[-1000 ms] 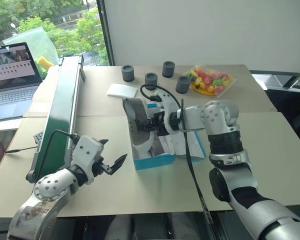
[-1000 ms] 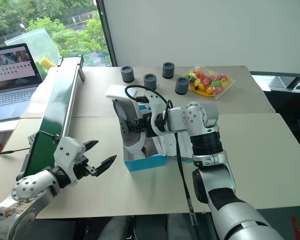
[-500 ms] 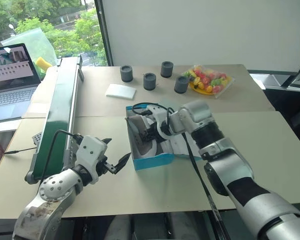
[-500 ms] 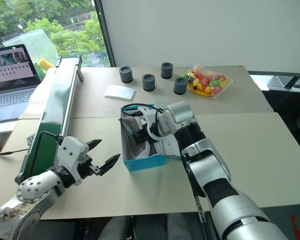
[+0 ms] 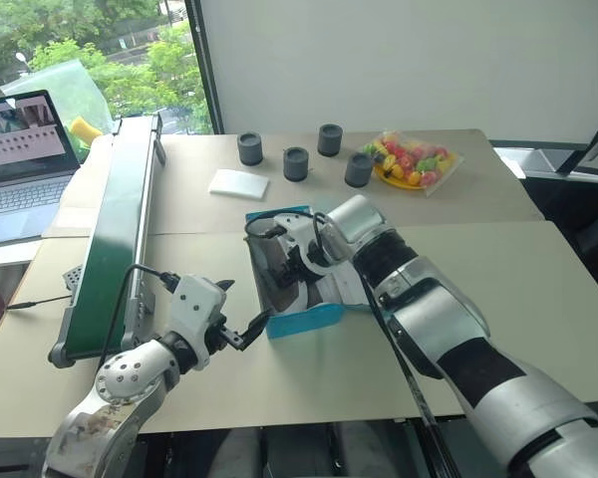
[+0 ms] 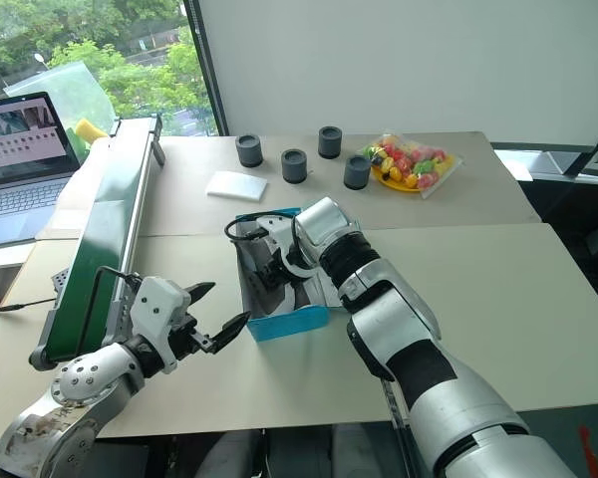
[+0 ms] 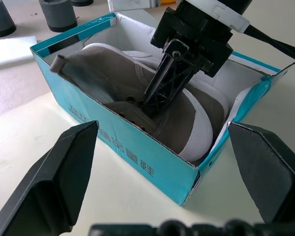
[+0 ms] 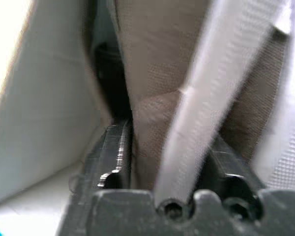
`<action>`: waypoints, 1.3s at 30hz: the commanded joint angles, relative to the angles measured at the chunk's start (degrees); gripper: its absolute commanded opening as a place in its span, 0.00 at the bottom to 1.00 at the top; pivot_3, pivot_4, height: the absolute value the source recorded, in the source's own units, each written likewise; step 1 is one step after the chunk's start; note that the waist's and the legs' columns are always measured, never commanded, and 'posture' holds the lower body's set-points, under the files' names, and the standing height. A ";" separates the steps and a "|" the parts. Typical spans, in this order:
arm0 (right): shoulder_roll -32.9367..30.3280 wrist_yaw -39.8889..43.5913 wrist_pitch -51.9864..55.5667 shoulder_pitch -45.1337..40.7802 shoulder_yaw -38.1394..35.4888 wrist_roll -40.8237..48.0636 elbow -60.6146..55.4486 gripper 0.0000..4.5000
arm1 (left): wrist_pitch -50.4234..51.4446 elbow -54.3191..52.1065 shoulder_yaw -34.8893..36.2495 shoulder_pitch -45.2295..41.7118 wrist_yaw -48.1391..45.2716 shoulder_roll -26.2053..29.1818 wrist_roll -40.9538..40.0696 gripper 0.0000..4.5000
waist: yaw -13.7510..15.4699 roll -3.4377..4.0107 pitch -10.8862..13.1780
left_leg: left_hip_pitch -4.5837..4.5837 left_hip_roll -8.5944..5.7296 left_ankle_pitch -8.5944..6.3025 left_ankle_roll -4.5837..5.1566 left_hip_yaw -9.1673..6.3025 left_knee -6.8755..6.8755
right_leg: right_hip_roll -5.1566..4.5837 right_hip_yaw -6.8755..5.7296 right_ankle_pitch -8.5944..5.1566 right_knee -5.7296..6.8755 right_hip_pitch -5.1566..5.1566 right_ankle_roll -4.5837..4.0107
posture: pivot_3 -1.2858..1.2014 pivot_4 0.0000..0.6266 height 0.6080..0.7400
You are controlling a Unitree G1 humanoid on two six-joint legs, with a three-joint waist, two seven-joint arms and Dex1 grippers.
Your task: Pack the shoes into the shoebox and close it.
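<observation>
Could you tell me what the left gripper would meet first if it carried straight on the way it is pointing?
Most likely the shoebox's blue near wall, straight ahead of the open left gripper.

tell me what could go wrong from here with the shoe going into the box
The right claw is down inside the shoebox with its fingers either side of the shoe; lifting out could drag the shoe back up. The shoe lies on its side with its sole near the box's rim, so the lid may not close flat. The left claw hovers open beside the box's near corner and could nudge it.
</observation>
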 commanded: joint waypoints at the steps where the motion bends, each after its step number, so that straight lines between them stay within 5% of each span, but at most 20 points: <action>1: 0.10 -0.64 -0.46 -2.11 -4.22 -0.18 0.00 0.79 | -1.44 -1.00 0.19 -0.66 0.14 -0.28 0.36 1.00 | 0.15 0.01 0.00 | -0.06 -0.01 0.00 0.00 0.00 0.00 | -0.01 0.00 0.00 0.01 -0.05 0.00 | 0.52 0.24 1.00; 15: -3.06 -8.71 -0.88 -6.44 -18.49 0.77 -9.35 0.79 | -0.79 0.12 1.09 -2.21 -1.29 0.35 0.00 1.00 | 0.15 0.03 0.04 | -0.32 -0.01 0.00 -0.01 -0.03 -0.02 | -0.02 -0.04 0.00 -0.05 -0.24 0.00 | 0.52 0.24 1.00; 26: -0.12 -12.89 -1.89 3.45 -19.68 1.08 -20.77 0.03 | 0.04 0.32 2.21 -2.98 -1.95 0.85 -0.59 1.00 | 0.11 0.03 0.04 | -0.33 0.00 0.00 -0.01 -0.04 -0.02 | -0.01 -0.03 0.00 -0.01 -0.26 0.00 | 0.52 0.24 1.00; 39: 7.01 -9.25 -21.67 3.90 -10.96 -7.73 3.85 0.01 | 1.34 -0.66 2.79 -3.25 -1.00 0.63 -1.87 1.00 | -0.03 0.03 0.03 | -0.13 -0.01 0.00 -0.01 -0.01 -0.01 | 0.00 -0.01 0.00 0.01 -0.11 0.00 | 0.52 0.24 1.00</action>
